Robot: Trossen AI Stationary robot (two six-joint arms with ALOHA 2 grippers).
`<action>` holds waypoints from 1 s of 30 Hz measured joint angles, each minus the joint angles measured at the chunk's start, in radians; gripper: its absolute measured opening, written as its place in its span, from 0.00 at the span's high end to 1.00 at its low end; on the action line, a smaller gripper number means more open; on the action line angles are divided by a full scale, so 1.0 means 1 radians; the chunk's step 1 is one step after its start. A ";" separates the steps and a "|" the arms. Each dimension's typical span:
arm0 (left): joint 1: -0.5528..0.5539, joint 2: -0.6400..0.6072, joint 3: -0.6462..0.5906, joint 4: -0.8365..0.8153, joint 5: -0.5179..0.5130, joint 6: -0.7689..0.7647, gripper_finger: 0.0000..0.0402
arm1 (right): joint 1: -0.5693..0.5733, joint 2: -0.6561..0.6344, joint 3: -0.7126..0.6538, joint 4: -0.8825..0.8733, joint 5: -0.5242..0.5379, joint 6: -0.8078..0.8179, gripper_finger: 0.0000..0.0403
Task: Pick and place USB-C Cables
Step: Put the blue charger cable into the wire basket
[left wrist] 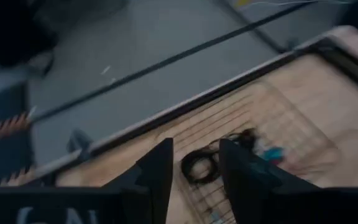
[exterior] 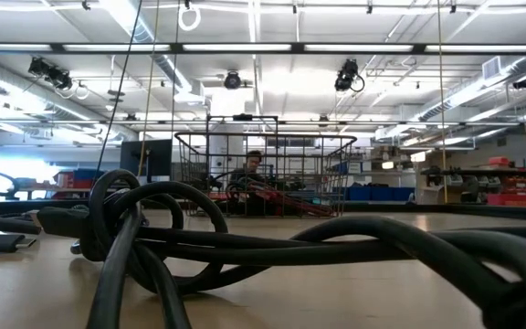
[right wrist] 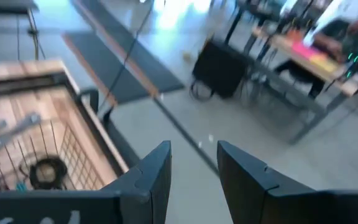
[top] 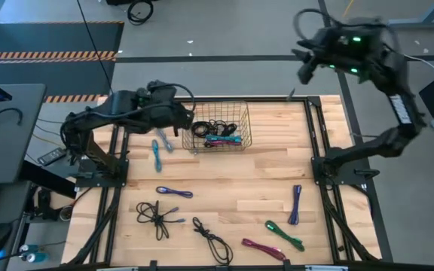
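A wooden tabletop point(top: 270, 169) is seen from straight above, with two dark robot arms. A wire basket point(top: 221, 126) sits at its far edge, near the middle, and already holds a few USB-C cables: a coiled black one point(top: 204, 128), a teal one point(top: 225, 139) and a magenta one point(top: 218, 144).

The left tool point(top: 178, 119) hovers at the basket's left side. In the left wrist view its two dark fingers point(left wrist: 157, 177) stand apart with nothing between them, and the basket with the black coil lies just beyond them. It holds no cable.

The right tool point(top: 305, 69) is raised well off the tabletop, beyond its far right corner, still moving. In the right wrist view its fingers point(right wrist: 156, 174) are also spread and empty, over bare floor.

More cables lie loose on the tabletop. A silver-blue cable point(top: 157, 155) lies just beside the left tool. A purple cable point(top: 174, 193) is nearer the front left, with two tangled black cables point(top: 157, 216) point(top: 212, 239) in front of it. At the front right lie another purple cable point(top: 295, 205), a green cable point(top: 285, 235) and a magenta cable point(top: 263, 247).

Judging by this, the left arm is between picks, with a drop into the basket likely done. The next move calls for choosing a loose cable, probably the silver-blue one close by, lowering the spread fingers over it, and pinching the thin bundle cleanly.
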 joint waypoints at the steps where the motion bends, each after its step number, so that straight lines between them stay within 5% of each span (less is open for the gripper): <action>1: 0.012 -0.005 -0.046 0.012 0.002 -0.025 0.69 | -0.001 -0.019 0.000 0.004 -0.009 0.000 0.67; 10: 0.080 -0.092 -0.481 0.006 0.259 -0.137 0.82 | -0.001 -0.090 0.000 -0.016 -0.015 0.003 0.67; 18: 0.004 -0.285 -0.784 0.007 0.428 -0.505 0.98 | -0.001 -0.051 0.000 -0.048 -0.015 0.027 0.67; 24: -0.106 -0.377 -0.950 0.051 0.474 -0.783 0.91 | -0.001 0.010 -0.001 -0.074 -0.019 0.030 0.67; 30: -0.138 -0.379 -1.087 0.233 0.467 -0.821 0.78 | -0.001 0.065 -0.001 -0.075 -0.043 0.030 0.67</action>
